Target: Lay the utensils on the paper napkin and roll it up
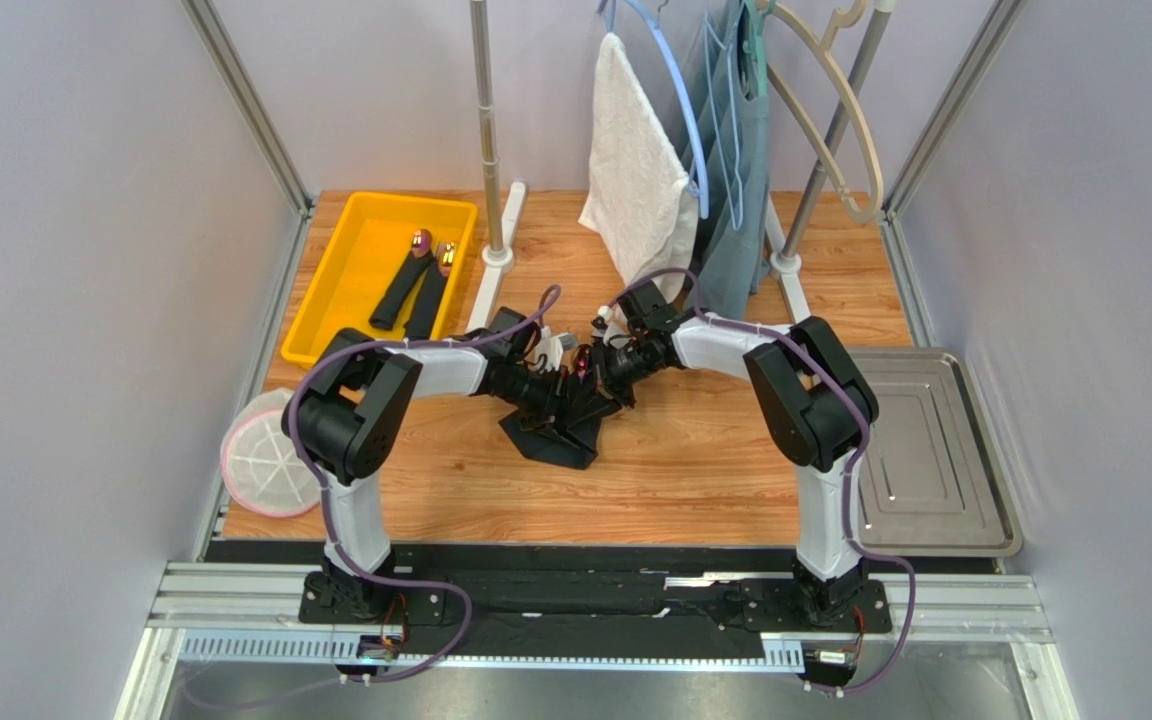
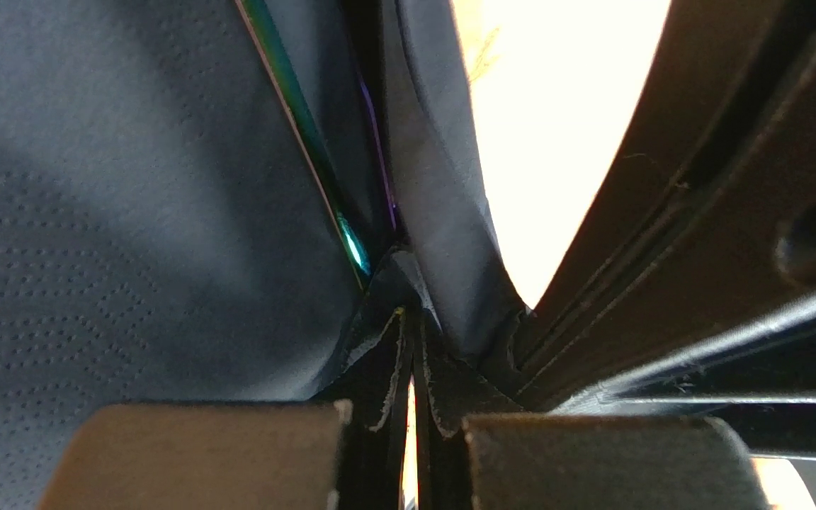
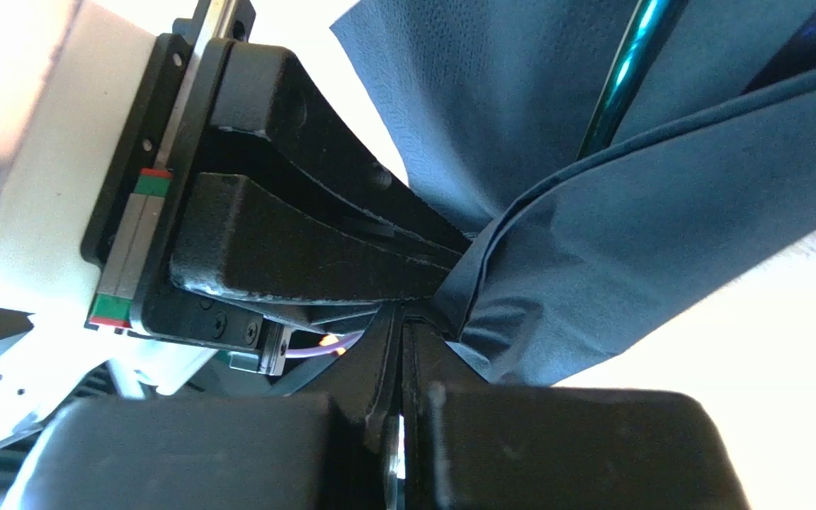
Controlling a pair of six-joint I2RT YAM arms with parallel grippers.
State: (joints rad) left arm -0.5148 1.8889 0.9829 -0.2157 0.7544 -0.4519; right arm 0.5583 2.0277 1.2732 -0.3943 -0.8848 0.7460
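Arms of a two-armed robot reached inward from 6 o'clock and met near the centre of a wooden tabletop [image 1: 432, 480]. Between them lay the paper napkin [image 1: 555, 432], a black sheet bunched into creased folds, partly lifted where the two hands met.

The left hand [image 1: 560, 387] was pressed together on a fold of the napkin – its wrist camera showed the dark pads [image 2: 199, 457] closed on a thin, ragged edge of the sheet [image 2: 114, 213]. The right hand [image 1: 608, 368] was likewise pinching the napkin; in its own view [image 3: 400, 425] the fingers were clamped on the black paper [image 3: 646, 244], right beside the tip of the left hand [image 3: 306, 244].

One slim utensil [image 2: 306, 138] with a teal, iridescent sheen stood tucked among the napkin's folds, and appeared again in the right wrist view [image 3: 620, 85] as a thin glossy stem.

At 11 o'clock sat a yellow bin [image 1: 330, 293] holding two finished rolls – utensils [image 1: 394, 293] wrapped in black napkins, shiny heads sticking out. At 12 o'clock a white towel [image 1: 635, 173] and a grey-blue garment [image 1: 729, 135] hung from hangers. A metal tray [image 1: 920, 450] lay at 3 o'clock, and a pink-rimmed mesh dish [image 1: 264, 458] at 8 o'clock.
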